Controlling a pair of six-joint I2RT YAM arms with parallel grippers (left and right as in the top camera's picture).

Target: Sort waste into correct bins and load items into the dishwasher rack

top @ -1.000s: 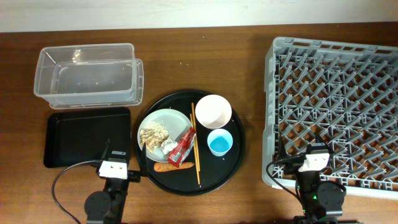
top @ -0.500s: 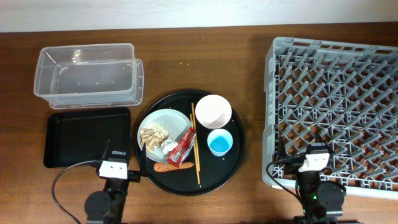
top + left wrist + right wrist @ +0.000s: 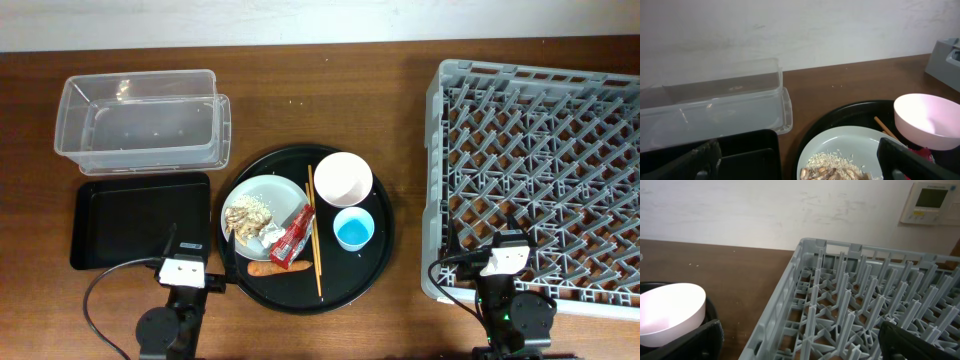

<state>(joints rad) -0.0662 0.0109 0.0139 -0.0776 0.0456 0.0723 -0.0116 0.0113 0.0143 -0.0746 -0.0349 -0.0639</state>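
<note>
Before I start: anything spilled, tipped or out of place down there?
Nothing spilled or tipped. Bowl and cup stand upright on the round tray. Only oddities: the clear box is upside down, the red wrapper hangs over the plate rim next to the chopsticks, and the carrot lies off the plate.

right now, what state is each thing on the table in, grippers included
clear box: upside down, empty
black rectangular tray: empty
dishwasher rack: empty
white bowl: upright, empty, on round black tray
blue cup: upright, on round tray
plate: flat, partly covered
food scraps: heaped on plate
wrapper: crumpled, across plate edge
carrot: lying on round tray
chopsticks: lying flat, side by side
left gripper: open
right gripper: open
</note>
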